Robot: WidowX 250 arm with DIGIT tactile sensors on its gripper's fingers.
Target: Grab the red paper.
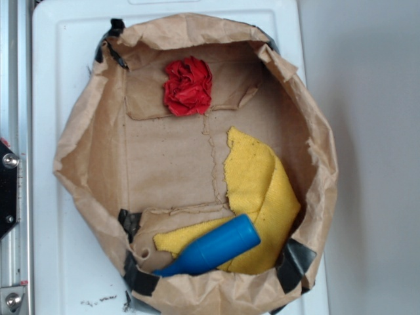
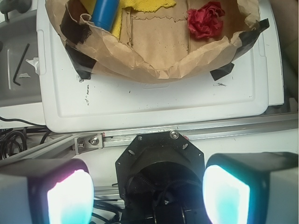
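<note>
The red paper (image 1: 188, 86) is a crumpled rose-like wad lying on the floor of a brown paper bag basin (image 1: 92, 151), at its far middle in the exterior view. It shows in the wrist view (image 2: 206, 20) at the top right. My gripper (image 2: 147, 196) is open and empty, with its two glowing pads (image 2: 70, 198) wide apart. It hangs over the robot's black base, outside the bag and well away from the red paper. The gripper is not in the exterior view.
A yellow cloth (image 1: 259, 190) lies at the right and front of the bag. A blue plastic bottle (image 1: 213, 248) lies on it. The bag sits on a white board (image 2: 154, 100). A metal rail (image 2: 196, 133) and the black base (image 2: 161, 163) lie below the gripper.
</note>
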